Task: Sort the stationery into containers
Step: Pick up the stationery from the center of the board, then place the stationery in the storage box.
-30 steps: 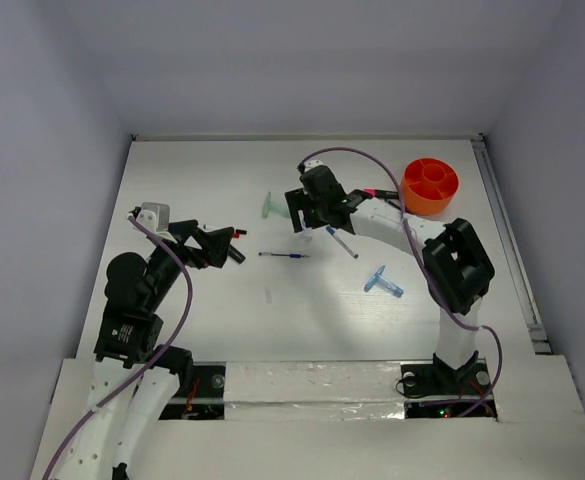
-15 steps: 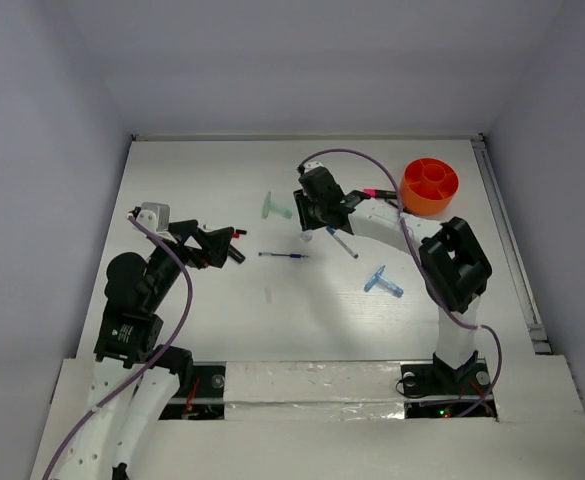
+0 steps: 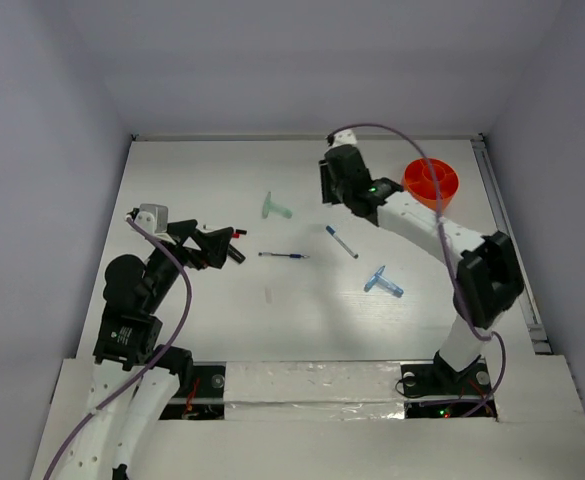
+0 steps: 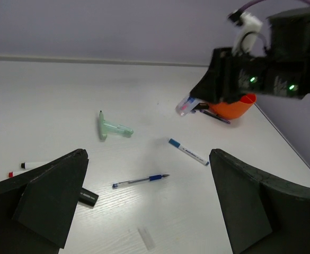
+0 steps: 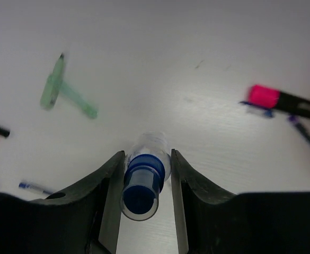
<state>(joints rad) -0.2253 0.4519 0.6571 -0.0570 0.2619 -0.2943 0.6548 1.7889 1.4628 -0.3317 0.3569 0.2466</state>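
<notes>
Orange cup [image 3: 431, 186], contents not discernible, far right of the surface [image 3: 222, 320]; right claw [image 5: 147, 154] pinching the blue-capped bottle [image 5: 143, 182] aloft nearby, left claw [image 4: 148, 159] spread wide, idle; green T-piece [image 3: 275, 209], blue T-piece [image 3: 382, 283], thin pen [image 3: 284, 255], blue-capped pen [image 3: 340, 241], pink marker [image 5: 264, 97] lying unsorted: sorting apparently barely begun.

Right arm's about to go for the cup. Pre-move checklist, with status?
1. Right claw shut on the blue-capped bottle, a finger on each side: ok.
2. Bottle looks lifted off the table in the left wrist view: ok.
3. Orange cup upright, mouth open, close to the right claw: ok.
4. Which cup compartment has room: cannot tell, the inside is too small to read.
5. Left claw open, holding nothing, well away from the cup: ok.
</notes>
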